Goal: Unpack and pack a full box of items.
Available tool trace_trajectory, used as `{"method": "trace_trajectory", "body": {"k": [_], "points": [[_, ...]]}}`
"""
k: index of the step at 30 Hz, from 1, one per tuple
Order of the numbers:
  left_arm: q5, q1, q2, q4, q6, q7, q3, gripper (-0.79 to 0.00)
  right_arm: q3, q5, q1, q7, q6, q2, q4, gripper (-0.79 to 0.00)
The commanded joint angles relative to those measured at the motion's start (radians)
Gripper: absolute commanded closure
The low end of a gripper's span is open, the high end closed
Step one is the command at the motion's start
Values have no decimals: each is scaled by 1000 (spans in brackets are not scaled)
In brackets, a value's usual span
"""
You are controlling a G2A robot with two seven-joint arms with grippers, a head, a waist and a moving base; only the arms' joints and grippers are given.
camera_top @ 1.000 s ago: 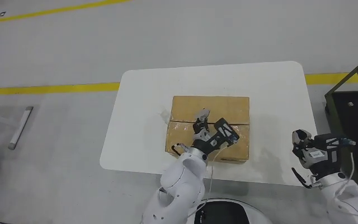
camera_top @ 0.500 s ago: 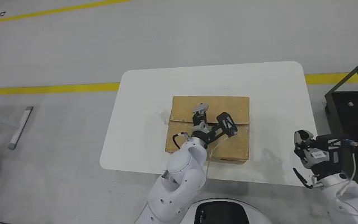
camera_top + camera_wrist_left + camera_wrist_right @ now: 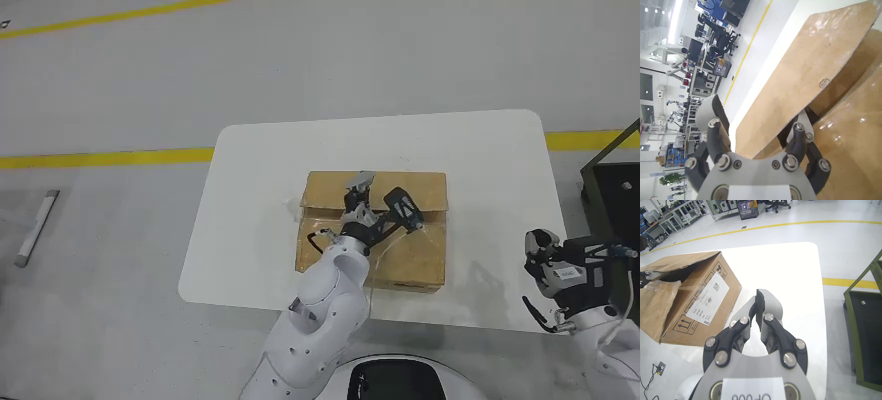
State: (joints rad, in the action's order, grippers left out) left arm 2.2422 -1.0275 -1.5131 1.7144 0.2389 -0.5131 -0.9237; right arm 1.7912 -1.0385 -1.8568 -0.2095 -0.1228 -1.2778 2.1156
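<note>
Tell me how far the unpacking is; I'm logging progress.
Done: the top seam of the cardboard box is parted. In hand: the left gripper, open, has one finger under the far flap, which is raised. The right gripper sits shut, apart from the box. Left: opening both flaps, unpacking, repacking.

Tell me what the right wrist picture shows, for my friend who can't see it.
The right end effector, shut and holding nothing, is by a white table. On the table sits a brown cardboard box with one top flap lifted a little; a green cart stands on the floor beside the table.
</note>
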Motion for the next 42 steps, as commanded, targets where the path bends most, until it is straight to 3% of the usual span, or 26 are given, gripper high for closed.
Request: {"method": "trace_trajectory", "body": {"k": [1,8,21,22,23,31,42], "points": [[1,-6,0,10,-4,7,-4,0,1,1,3,1,0,0,-1,0],[-48,-45,-1,37,9,38,-11,0,5,2,11,1,-5,1,-10,0],[8,-123,1,135,46,10,15,0,2,10,8,9,-9,2,-30,0],[8,-124,1,143,50,7,17,-573,3,11,7,9,-9,2,-31,0],[11,-120,0,145,51,7,18,-785,3,13,7,10,-8,2,-32,0],[39,31,-28,70,-3,18,53,-785,25,16,-2,16,-12,3,-17,0],[23,313,-95,-275,-73,22,116,-785,39,30,-19,22,-10,3,-13,0]]}}
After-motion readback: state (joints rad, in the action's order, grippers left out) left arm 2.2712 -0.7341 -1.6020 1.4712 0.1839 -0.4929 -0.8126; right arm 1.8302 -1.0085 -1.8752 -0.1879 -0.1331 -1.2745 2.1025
